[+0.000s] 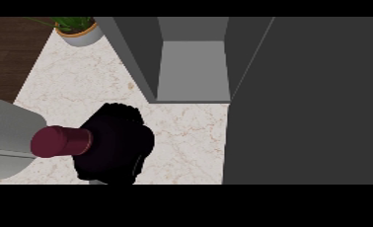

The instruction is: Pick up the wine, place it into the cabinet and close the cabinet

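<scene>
Left hand [116,144], fingers curled round wine [62,141], on open counter [189,127] before the open cabinet [191,68].

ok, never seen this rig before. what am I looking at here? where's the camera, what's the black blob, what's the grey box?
The picture is taken from the robot's head, looking steeply down at a marble kitchen counter. The robot is a humanoid with two arms, but only one hand shows here. The black blob is that hand, coming in from the lower left, with its fingers curled round something. The dark red cylinder poking out of it looks like the capped top of the wine bottle; the bottle's dark body shows too, as part of the black blob. The grey shape at the far left is a separate object. The grey box is the cabinet, open, with its inside bare where visible. The large dark panel on the right is probably its open door. A potted plant stands at the top left.
</scene>
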Controlling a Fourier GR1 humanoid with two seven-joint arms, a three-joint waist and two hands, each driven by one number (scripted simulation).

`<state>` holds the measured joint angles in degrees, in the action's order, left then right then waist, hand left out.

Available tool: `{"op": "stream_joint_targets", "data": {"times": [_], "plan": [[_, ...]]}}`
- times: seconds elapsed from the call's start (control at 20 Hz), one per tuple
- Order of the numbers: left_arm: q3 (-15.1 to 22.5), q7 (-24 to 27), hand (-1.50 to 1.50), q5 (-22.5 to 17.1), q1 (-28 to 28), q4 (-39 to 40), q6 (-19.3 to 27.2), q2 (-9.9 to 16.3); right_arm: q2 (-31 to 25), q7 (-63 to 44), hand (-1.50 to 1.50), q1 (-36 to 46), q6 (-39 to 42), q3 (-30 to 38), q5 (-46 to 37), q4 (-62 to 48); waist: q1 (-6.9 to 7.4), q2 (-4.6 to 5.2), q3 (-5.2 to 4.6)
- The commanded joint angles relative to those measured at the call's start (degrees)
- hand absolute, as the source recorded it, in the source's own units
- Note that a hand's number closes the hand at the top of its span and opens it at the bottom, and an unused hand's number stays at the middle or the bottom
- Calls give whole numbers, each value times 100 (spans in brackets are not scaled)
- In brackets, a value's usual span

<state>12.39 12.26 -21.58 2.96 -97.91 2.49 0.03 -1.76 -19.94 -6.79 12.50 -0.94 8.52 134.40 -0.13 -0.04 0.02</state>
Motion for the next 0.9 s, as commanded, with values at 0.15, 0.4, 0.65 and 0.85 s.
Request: {"op": "stream_joint_targets", "data": {"times": [0.15,0.4,0.65,0.85], "plan": [[356,119,150,114,-1210,685,1036,-3,5,205,-150,217,29,73,-48,-375,-9,6,-2],[537,-53,150,328,-2188,1245,1754,-3,-44,169,-150,-195,173,156,215,-15,-51,5,0],[929,-139,150,553,-2414,1463,2217,-3,42,433,-150,100,99,12,-281,-493,-10,2,-1],[533,-237,150,614,-2736,2132,1913,-3,-200,96,-150,331,134,419,202,-325,-9,4,-1]]}}
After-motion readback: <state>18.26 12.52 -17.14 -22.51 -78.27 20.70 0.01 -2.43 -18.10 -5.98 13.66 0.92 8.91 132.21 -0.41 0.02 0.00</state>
